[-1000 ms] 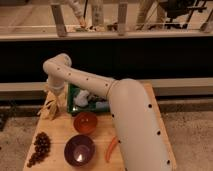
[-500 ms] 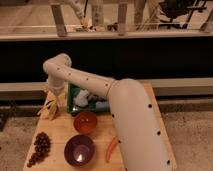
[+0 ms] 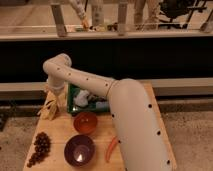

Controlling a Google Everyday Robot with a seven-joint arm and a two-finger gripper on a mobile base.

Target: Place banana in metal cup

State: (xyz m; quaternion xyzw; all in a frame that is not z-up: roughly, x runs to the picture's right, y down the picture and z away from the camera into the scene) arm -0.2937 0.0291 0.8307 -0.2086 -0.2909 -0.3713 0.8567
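I cannot make out the banana. My gripper (image 3: 54,97) comes down from the arm's bent elbow and its pale tan fingers hang over the left edge of the wooden table. A pale shiny thing (image 3: 82,98) lies in the green container (image 3: 75,106) just right of the gripper. I cannot tell whether it is the metal cup.
An orange bowl (image 3: 85,121) stands mid-table with a purple bowl (image 3: 79,149) in front of it. Dark grapes (image 3: 40,147) lie at the front left. A slim orange-red piece (image 3: 111,149) lies beside my arm (image 3: 132,125), which covers the table's right side.
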